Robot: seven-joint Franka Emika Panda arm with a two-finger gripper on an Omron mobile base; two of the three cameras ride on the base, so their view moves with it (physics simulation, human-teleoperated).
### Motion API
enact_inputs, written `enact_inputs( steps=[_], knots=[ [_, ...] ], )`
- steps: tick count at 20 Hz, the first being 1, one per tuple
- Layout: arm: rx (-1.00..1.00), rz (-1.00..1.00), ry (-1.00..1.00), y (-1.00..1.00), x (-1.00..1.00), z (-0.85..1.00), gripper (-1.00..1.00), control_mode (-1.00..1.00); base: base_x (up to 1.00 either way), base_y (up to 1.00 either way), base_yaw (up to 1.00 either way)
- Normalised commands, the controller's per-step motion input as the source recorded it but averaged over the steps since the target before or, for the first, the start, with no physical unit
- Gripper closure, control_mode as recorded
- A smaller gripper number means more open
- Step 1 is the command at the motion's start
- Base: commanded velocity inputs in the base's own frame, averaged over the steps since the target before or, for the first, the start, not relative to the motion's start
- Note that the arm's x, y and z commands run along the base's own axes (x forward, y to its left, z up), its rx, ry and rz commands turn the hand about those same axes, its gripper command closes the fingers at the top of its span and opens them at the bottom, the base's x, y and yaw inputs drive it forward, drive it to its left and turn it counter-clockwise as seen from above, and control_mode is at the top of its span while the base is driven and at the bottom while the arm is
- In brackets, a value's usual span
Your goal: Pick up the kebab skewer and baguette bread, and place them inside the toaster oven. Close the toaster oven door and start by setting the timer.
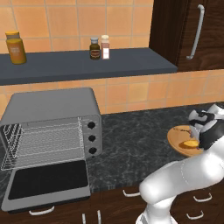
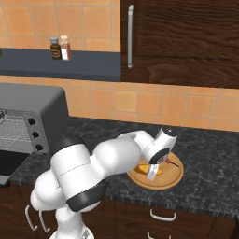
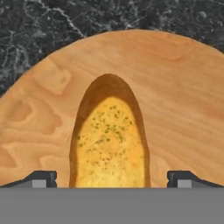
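So the gripper (image 3: 112,179) is hanging right over the baguette bread (image 3: 109,140), jaws spread wide with one fingertip on each side of the loaf and nothing pinched yet. In the hand view the bread's long axis runs straight away from the camera, so the fingers sit across its narrow width, which looks like the right line-up for a straight drop and squeeze. The loaf lies on the round wooden plate (image 2: 173,178) on the dark counter (image 1: 131,140), well off to the right of the toaster oven (image 1: 48,105). Its door (image 1: 48,181) is dropped open, rack bare. The kebab skewer (image 2: 173,163) seems to be that thin dark stick on the plate's far side, but it's tiny, so not sure.
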Motion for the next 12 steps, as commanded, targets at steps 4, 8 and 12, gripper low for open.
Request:
enact_inputs(
  steps=[4,8,12],
  knots=[
    [0.00,0.00,0.00,0.00,0.01,-0.20,-1.00,-1.00,0.00,0.00,0.00],
    [0.00,0.00,0.00,0.00,0.01,-0.20,-1.00,-1.00,0.00,0.00,0.00],
    [0.00,0.00,0.00,0.00,0.03,-0.09,-1.00,-1.00,0.00,0.00,0.00]
  ],
)
